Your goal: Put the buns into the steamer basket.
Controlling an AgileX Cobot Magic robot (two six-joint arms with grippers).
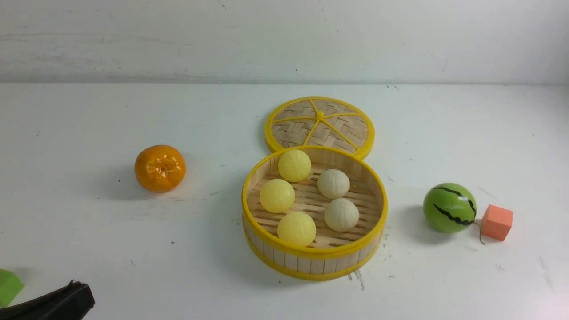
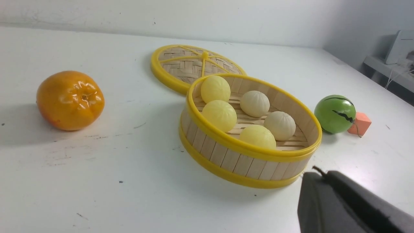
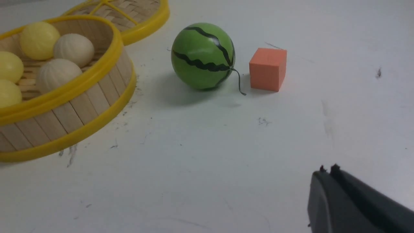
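The steamer basket (image 1: 314, 258) stands mid-table with several buns on its slatted floor. Three are pale yellow (image 1: 294, 165) (image 1: 277, 195) (image 1: 296, 228) and two cream-beige (image 1: 333, 183) (image 1: 341, 214). The basket (image 2: 245, 161) with its buns (image 2: 220, 115) also shows in the left wrist view, and partly in the right wrist view as basket (image 3: 64, 113) and bun (image 3: 73, 48). My left gripper (image 2: 318, 174) is shut and empty, well above the table at the near left (image 1: 78, 289), apart from the basket. My right gripper (image 3: 326, 171) is shut with nothing in it, over bare table near the front right; the front view does not show it.
The woven lid (image 1: 320, 124) lies flat behind the basket, touching its rim. An orange mandarin (image 1: 160, 168) sits to the left. A green striped watermelon ball (image 1: 450, 207) and an orange cube (image 1: 496, 222) sit to the right. A green block (image 1: 8, 286) shows at the near left edge.
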